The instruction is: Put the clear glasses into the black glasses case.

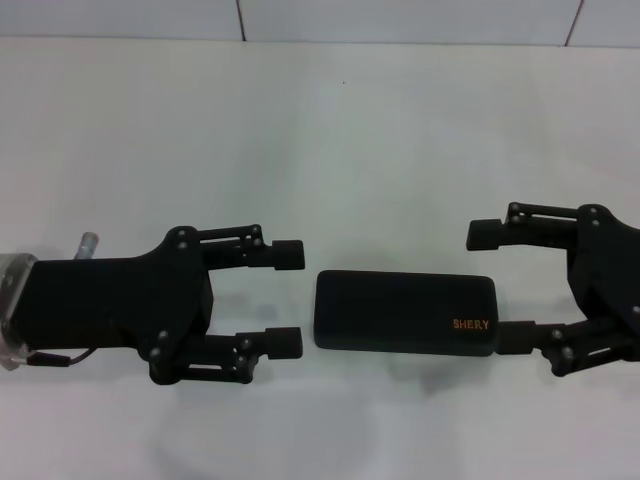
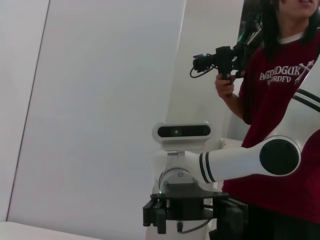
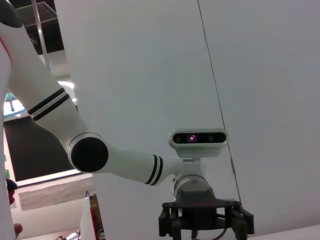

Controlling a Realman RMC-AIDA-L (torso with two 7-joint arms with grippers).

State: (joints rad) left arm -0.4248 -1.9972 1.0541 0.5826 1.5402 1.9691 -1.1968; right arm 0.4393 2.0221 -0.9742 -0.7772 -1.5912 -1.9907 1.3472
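Note:
The black glasses case (image 1: pixel 405 312) lies shut and flat on the white table (image 1: pixel 330 140), with its orange lettering toward the right end. My left gripper (image 1: pixel 288 299) hovers open just off the case's left end, nothing between its fingers. At the right end my right gripper (image 1: pixel 495 287) is open too, one fingertip (image 1: pixel 516 338) close to the case's near corner. The clear glasses are not in view. Each wrist view looks across at the other arm: the right gripper (image 2: pixel 195 214) shows in the left wrist view, the left gripper (image 3: pixel 205 220) in the right wrist view.
The white table runs far back to a tiled wall (image 1: pixel 400 18). In the left wrist view a person in a dark red shirt (image 2: pixel 280 100) holds a camera behind the right arm.

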